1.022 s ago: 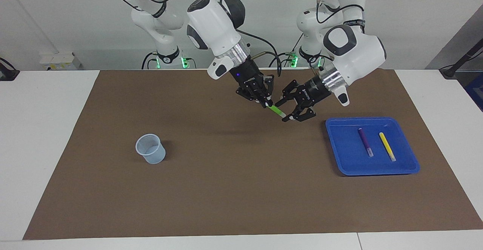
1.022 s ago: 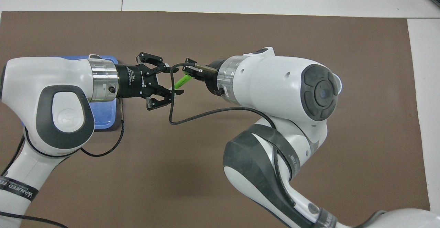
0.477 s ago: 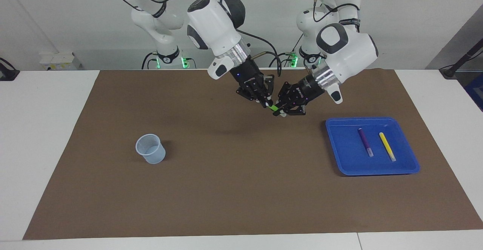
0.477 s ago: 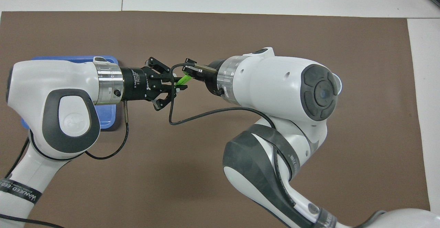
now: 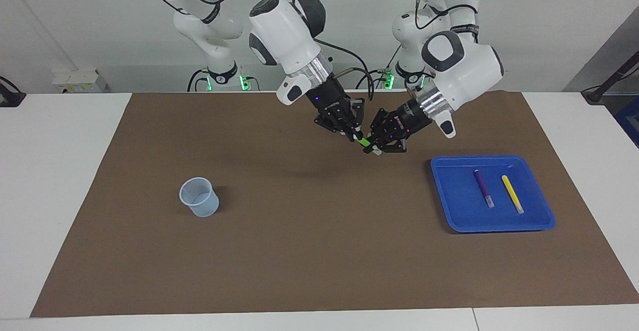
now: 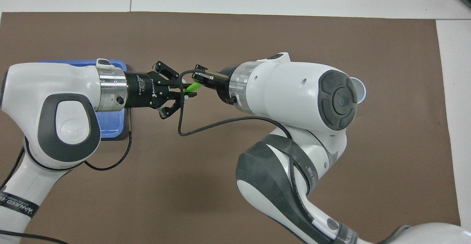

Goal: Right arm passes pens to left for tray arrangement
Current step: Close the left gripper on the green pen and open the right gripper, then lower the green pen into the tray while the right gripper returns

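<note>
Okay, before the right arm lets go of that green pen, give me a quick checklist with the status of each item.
1. Left gripper shut on the green pen: ok.
2. Right gripper shut on the pen's other end: ok.
3. Handover held in the air over the brown mat, beside the tray: ok.
4. Blue tray has bare floor for a third pen: ok.
5. Purple pen and yellow pen lie apart in the tray: ok.
6. Cup away from the handover: ok.

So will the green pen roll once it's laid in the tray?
Probably a little: the green pen looks slim and round. The blue tray has a raised rim that should stop it, and the purple pen and yellow pen lie there.
</note>
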Available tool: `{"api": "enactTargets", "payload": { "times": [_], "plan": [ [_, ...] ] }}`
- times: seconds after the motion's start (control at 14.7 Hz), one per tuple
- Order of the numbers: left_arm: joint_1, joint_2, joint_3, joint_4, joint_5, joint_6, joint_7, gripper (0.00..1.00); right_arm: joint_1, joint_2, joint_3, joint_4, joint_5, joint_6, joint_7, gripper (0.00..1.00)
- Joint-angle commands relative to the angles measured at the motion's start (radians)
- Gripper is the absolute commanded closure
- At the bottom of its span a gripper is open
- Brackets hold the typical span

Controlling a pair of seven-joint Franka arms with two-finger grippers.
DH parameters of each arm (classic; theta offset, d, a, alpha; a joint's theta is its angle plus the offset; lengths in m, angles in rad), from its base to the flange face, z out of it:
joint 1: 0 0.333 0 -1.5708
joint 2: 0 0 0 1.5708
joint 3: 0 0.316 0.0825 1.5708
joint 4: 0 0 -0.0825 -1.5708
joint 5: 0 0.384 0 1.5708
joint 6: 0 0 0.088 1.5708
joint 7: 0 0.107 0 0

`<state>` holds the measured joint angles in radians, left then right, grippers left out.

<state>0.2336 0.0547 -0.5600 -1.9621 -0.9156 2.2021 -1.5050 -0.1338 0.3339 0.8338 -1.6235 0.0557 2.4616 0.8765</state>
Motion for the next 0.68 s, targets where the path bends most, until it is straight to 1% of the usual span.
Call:
{"api": "enactTargets", "payload": {
  "times": [0.0, 0.14, 0.27, 0.41, 0.61],
  "plan": [
    [0.059, -0.036, 0.008, -0.027, 0.113, -0.068, 0.042, 1.0, -0.02, -0.004, 0.002, -0.006, 0.012, 0.013, -0.001, 0.0],
    [0.059, -0.036, 0.008, -0.027, 0.217, -0.07, 0.069, 1.0, -0.036, -0.009, -0.002, 0.002, 0.01, -0.006, -0.001, 0.0],
    [0.059, -0.038, 0.008, -0.032, 0.317, -0.077, 0.176, 1.0, -0.062, -0.016, 0.002, 0.008, 0.004, -0.05, -0.004, 0.0],
    [0.097, -0.041, 0.008, -0.038, 0.414, -0.119, 0.361, 1.0, -0.072, -0.029, 0.002, 0.022, -0.004, -0.105, -0.034, 0.0],
    [0.174, -0.052, 0.008, -0.046, 0.516, -0.165, 0.63, 1.0, -0.113, -0.055, -0.001, 0.02, -0.005, -0.192, -0.181, 0.0]
  ]
}}
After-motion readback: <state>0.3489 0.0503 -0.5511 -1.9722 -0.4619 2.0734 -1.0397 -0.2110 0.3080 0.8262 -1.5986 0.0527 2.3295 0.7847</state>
